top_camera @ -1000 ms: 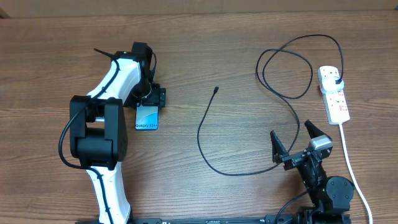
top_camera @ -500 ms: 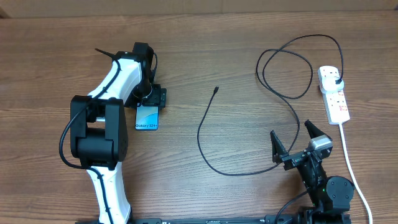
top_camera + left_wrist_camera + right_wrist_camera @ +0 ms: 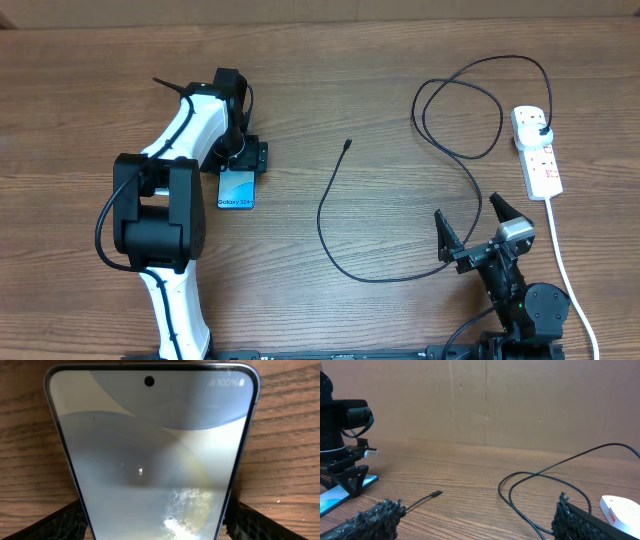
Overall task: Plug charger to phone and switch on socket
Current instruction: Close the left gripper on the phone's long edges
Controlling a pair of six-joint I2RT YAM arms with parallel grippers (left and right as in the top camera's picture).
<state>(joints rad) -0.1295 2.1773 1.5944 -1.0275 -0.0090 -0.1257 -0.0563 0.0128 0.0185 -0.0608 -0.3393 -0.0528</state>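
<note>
The left hand (image 3: 243, 160) is clenched on the phone (image 3: 237, 188), with its fingers (image 3: 60, 522) against both long edges. The phone lies flat on the surface (image 3: 330, 70), screen up, reaching from the hand toward the arm's base. Only the left wrist view shows the punch-hole camera and "100%" at the phone's far end. Bare wood lies open between this hand and the charger (image 3: 330, 215), whose plug tip (image 3: 346, 145) rests well off to the hand's right. The right hand (image 3: 468, 222) is released, jaws spread wide, just beside the cable's curve. The socket (image 3: 538, 160) lies ahead to its right, with the charger's black plug (image 3: 541, 131) seated in it. Only the right wrist view shows the cardboard wall (image 3: 485, 400) along the surface's far edge.
</note>
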